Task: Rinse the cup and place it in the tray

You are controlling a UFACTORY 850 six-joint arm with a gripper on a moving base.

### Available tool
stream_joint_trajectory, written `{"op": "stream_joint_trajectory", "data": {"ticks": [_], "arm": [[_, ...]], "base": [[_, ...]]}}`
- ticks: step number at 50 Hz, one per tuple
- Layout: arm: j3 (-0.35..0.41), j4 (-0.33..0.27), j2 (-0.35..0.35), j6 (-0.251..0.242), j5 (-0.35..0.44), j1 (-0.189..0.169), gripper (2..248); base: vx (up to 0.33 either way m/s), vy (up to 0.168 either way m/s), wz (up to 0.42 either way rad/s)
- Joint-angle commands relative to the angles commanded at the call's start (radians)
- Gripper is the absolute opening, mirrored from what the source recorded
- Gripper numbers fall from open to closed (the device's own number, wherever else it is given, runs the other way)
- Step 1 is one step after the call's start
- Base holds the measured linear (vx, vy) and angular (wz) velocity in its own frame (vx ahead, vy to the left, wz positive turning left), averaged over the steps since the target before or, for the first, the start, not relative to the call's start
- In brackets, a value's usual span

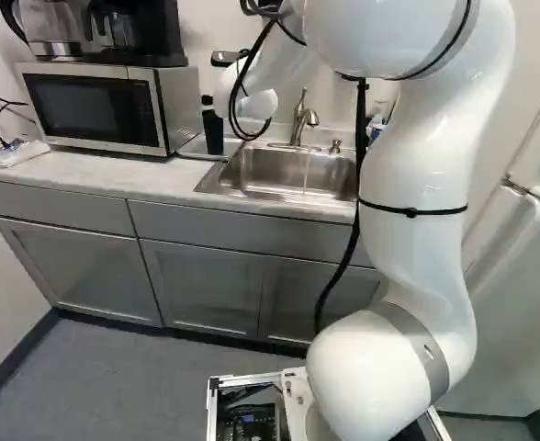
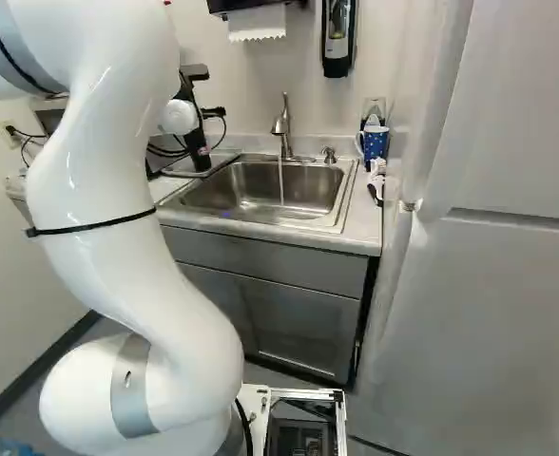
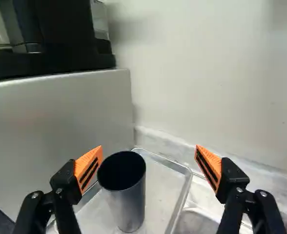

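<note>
The claw (image 2: 202, 114) is spread wide, its orange-padded fingers (image 3: 89, 168) standing apart and gripping nothing. The dark cup (image 3: 121, 190) stands upright in the tray (image 3: 181, 195), its open mouth up, nearer one finger than the other; whether that finger touches it, I can't tell from here. The tray sits on the surface (image 1: 95, 173) between the microwave (image 1: 95, 106) and the sink (image 1: 279, 175), and the arm (image 1: 417, 165) reaches over that way. A thin stream of water (image 2: 280, 180) is running from the faucet (image 2: 281, 125) into the sink. Over on the sink's other side there's a dotted blue mug (image 2: 375, 142), near the tall white fridge (image 2: 489, 285). A coffee maker (image 1: 132, 32) is perched on the microwave, and a paper towel dispenser (image 2: 251, 6) hangs on the wall above the sink.
</note>
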Motion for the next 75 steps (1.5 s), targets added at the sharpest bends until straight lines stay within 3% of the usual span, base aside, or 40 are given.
{"op": "stream_joint_trajectory", "data": {"ticks": [39, 75], "arm": [[0.007, 0.0, 0.078, 0.0, -0.037, -0.096, 247], [-0.028, 0.0, 0.098, 0.0, -0.052, -0.188, 247]], "base": [[0.0, 0.0, 0.0], [0.0, 0.0, 0.0]]}}
